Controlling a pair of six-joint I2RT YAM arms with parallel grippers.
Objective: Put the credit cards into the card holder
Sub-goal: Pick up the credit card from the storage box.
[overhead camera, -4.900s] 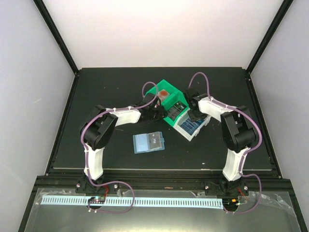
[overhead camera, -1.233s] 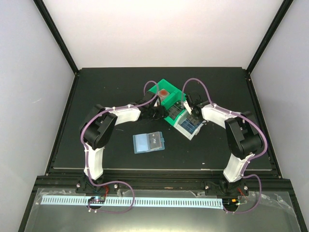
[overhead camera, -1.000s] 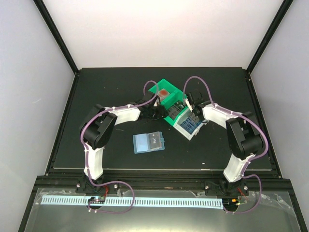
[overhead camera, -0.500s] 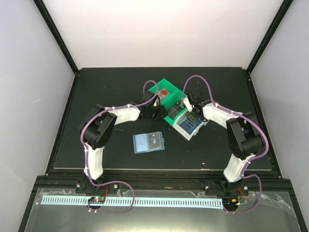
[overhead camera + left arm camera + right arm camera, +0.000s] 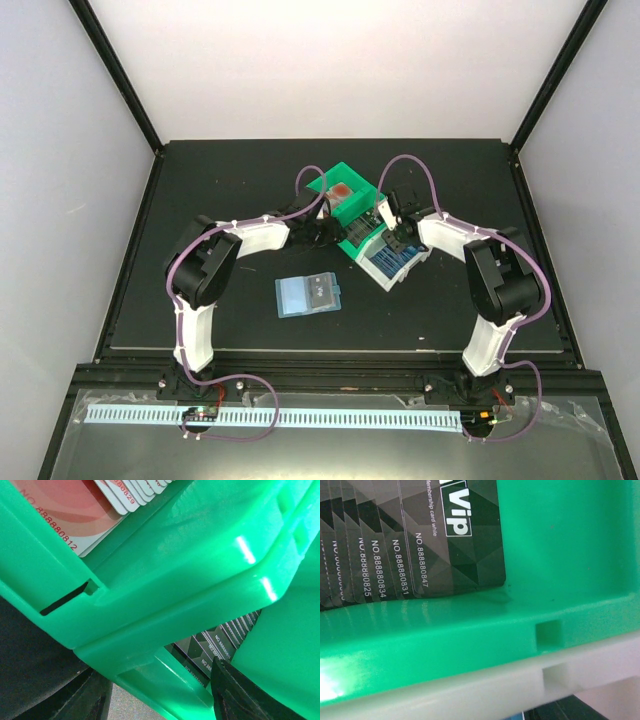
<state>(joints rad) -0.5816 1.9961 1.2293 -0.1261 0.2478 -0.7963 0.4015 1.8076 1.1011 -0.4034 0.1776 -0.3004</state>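
Two bins sit touching each other near the middle of the table (image 5: 220, 170), and every card I can see is in them, except one in the card holder. The green bin (image 5: 190, 565) fills my left wrist view. Red-and-white cards (image 5: 60, 505) are fanned in one compartment and dark cards (image 5: 215, 647) in the next.

My left gripper (image 5: 324, 232) is low against the outer wall on the bin's left side. Its fingers (image 5: 240, 695) stand part-way apart with the bin's lower corner between them. One finger lies against the green plastic and the other has a pale sliver of gap beside it, but it grips the bin's corner.

My right gripper (image 5: 397, 234) hangs over the seam where the green bin meets the white bin (image 5: 470, 690). Its wrist view looks down on the dark cards, which overlap in a row with "Vip" on the top one, close to the green wall that borders the white rim. No fingers show there and the overhead view is too small, so though it stands part-way open, I cannot tell whether it holds a card.

Blue cards (image 5: 392, 262) lie in the white bin, just near of the right gripper. The card holder (image 5: 309, 294) lies flat on the table between my two arms, apart from both bins and both grippers.
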